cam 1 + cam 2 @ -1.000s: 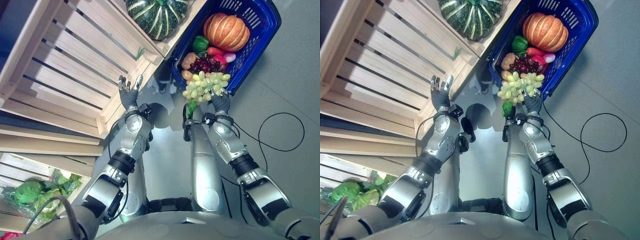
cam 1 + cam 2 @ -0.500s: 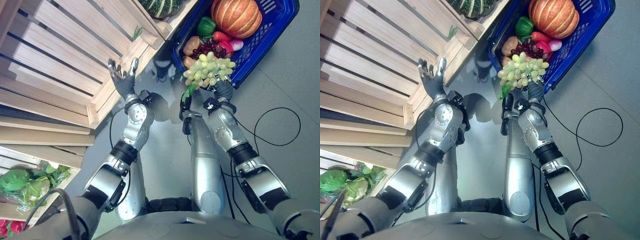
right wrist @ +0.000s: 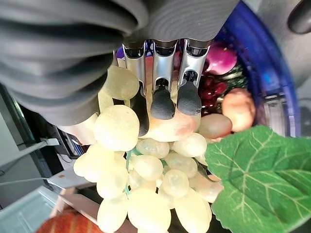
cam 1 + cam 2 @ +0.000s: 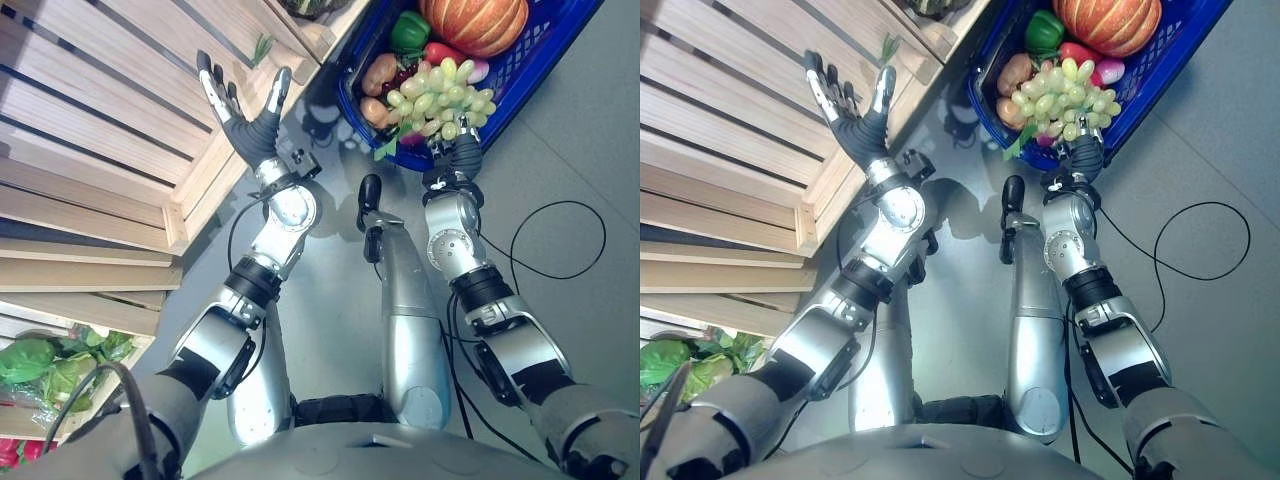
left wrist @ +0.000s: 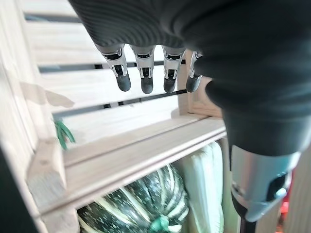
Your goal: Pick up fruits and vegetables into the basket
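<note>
At the far left, low in the head views, leafy green vegetables [image 4: 40,365] lie in a lower wooden crate beside stacked slatted wooden crates [image 4: 100,120]. Further right, the left robot hand [image 4: 245,115] is raised in front of the crate's corner with its fingers straight and spread, released and holding nothing; its wrist view shows the fingertips [image 5: 146,85] apart from the wooden slats beyond them, and below those slats a dark green striped squash [image 5: 146,206] sits in the next compartment, with a small green stem scrap [image 5: 62,133] lying on the boards. To the right of the crates, a blue plastic basket [image 4: 545,45] stands on the grey floor [image 4: 570,160]. Inside it are an orange pumpkin [image 4: 475,15], a green pepper [image 4: 410,30], a red pepper [image 4: 440,52], a tan potato [image 4: 380,72], dark red grapes [image 3: 211,87] and a pinkish round vegetable [image 4: 478,70]. The right robot hand [image 4: 1083,155] is at the basket's near rim, clenched round a bunch of green grapes [image 4: 435,95] with a green leaf [image 3: 257,179]; in its wrist view the dark-tipped fingers [image 3: 163,104] curl against the pale grapes. The bunch is held up above the produce at the near end of the basket.
</note>
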Motion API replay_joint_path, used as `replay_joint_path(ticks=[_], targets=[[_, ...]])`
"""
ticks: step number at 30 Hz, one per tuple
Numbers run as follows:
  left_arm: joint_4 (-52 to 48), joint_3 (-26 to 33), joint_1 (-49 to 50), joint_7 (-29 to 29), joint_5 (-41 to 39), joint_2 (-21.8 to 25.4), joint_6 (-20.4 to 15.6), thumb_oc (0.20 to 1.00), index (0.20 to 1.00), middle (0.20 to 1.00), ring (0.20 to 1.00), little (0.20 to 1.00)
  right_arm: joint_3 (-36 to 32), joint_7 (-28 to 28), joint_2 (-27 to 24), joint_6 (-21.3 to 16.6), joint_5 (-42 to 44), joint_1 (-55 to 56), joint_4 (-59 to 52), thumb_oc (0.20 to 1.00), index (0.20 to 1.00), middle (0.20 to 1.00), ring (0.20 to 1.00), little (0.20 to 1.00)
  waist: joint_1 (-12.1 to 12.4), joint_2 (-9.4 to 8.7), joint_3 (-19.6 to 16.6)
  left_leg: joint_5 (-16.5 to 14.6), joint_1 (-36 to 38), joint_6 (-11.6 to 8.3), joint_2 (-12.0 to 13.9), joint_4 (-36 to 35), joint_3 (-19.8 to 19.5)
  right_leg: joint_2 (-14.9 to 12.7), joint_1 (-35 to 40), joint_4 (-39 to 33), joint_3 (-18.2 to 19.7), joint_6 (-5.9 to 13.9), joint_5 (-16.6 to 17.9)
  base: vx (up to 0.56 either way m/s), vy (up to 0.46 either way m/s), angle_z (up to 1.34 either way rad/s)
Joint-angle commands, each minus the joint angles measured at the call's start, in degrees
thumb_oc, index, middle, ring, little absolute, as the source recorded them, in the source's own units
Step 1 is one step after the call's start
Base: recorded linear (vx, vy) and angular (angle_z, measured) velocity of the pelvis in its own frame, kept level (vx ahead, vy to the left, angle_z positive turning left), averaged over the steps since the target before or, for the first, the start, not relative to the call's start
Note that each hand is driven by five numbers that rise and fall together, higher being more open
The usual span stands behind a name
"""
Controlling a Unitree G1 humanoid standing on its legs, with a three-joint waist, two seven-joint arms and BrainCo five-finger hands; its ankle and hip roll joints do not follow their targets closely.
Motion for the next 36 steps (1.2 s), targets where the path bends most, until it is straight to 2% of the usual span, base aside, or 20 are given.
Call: replay_joint_path(ticks=[1,7,8,9,14,25,36], targets=[[-1.86,-1.12,-1.06,1.45,4.59,-1.93,-4.13,1.0,1.0,1.0,1.0,1.0,-2.51,2.96,-0.42,-4.72,0.86,-2.09,-1.91,0.2,0.2,0.2,0.2,0.2,0.23,0.76,-2.51,4.16,-1.9,0.15,0.06,-6.8,1.32,3.13,-0.61,5.93,-0.13,2.56,-7.25,-0.03,-0.062,-0.07],[0.32,-1.53,-4.21,2.79,6.86,-1.79,-4.75,1.0,1.0,1.0,1.0,1.0,-2.71,8.03,-0.89,-4.21,6.54,-5.0,0.32,0.2,0.2,0.2,0.2,0.2,-0.04,0.8,-2.51,4.54,-4.16,-0.45,0.74,-6.15,1.43,3.03,-2.72,6.7,-0.23,2.4,-7.39,-0.02,-0.055,-0.04],[0.53,-1.6,-4.77,2.74,7.33,-1.68,-4.4,1.0,1.0,1.0,1.0,1.0,-2.72,8.4,-1.01,-3.91,7.4,-5.48,0.72,0.373,0.373,0.373,0.373,0.373,-0.06,0.81,-2.51,4.51,-4.47,-0.53,0.79,-6.02,1.45,3.01,-3.02,6.79,-0.23,2.36,-7.42,-0.03,-0.043,0.0],[0.78,-1.54,-5.33,2.28,8.29,-1.69,-3.75,1.0,1.0,1.0,1.0,1.0,-2.86,8.1,-1.14,-3.7,7.5,-6.08,1.05,1.0,1.0,1.0,1.0,1.0,-0.09,0.82,-2.51,4.5,-4.69,-0.62,0.81,-5.95,1.43,3.06,-3.2,6.75,-0.18,2.38,-7.39,-0.02,-0.038,0.0],[1.32,-1.95,-6.29,2.24,9.03,-0.72,-2.99,1.0,1.0,1.0,1.0,1.0,-2.78,12.15,-1.69,-3.84,7.9,-6.94,1.42,1.0,1.0,1.0,1.0,1.0,-0.03,0.74,-2.51,4.16,-5.47,-1.02,0.64,-5.57,0.87,3.24,-3.51,6.44,-0.06,2.43,-7.54,-0.02,-0.023,-0.01],[2.58,-1.71,-4.06,2.89,10.17,-0.84,-3.01,1.0,1.0,1.0,1.0,1.0,-0.32,14.53,-0.47,-2.67,5.5,-4.62,3.23,1.0,1.0,1.0,1.0,1.0,0.48,0.29,-2.51,3.71,-2.96,-0.94,-0.14,-6.19,0.52,3.66,-0.08,3.27,-0.04,2.32,-6.88,-0.01,0.036,0.0],[2.57,-0.5,2.82,3.55,8.46,1.52,-2.07,1.0,1.0,1.0,1.0,1.0,1.56,16.68,1.55,-4.14,3.32,2.65,3.88,1.0,1.0,1.0,1.0,1.0,1.95,-0.89,-2.51,2.13,4.95,-0.05,-1.66,-7.6,-0.05,3.04,8.6,-1.06,-0.81,2.75,-5.88,-0.02,0.108,0.03]])
